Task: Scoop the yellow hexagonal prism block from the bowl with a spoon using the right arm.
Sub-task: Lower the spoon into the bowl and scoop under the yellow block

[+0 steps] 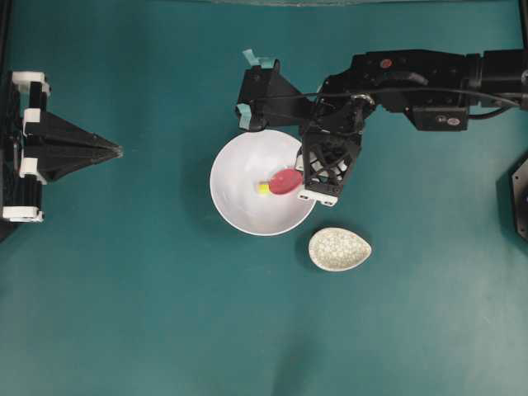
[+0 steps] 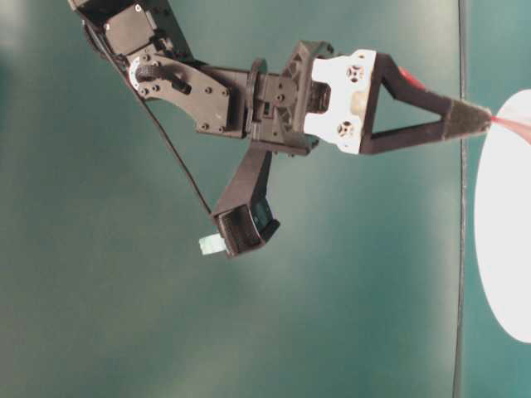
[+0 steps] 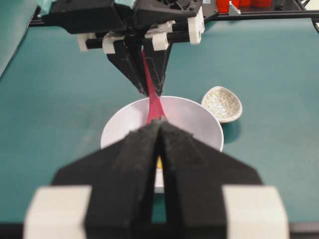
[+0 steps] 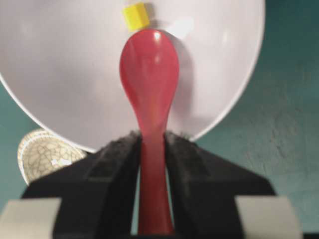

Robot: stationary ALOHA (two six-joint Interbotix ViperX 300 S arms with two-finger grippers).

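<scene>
Between the right gripper's (image 4: 152,149) pinching fingers (image 4: 112,159), the glossy pink-red spoon (image 4: 149,74) is held; beyond them (just ahead) sits the tiny yellow hexagonal block (image 4: 136,16) in the white bowl (image 4: 60,74), so sliding under is judged next.

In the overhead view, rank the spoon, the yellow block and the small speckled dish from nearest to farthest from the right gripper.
1. The spoon: held in the right gripper itself, its scoop over the bowl.
2. The yellow block: in the bowl, just past the scoop's tip, left of the jaws.
3. The speckled dish: on the table outside the bowl, below and right of the jaws.
</scene>
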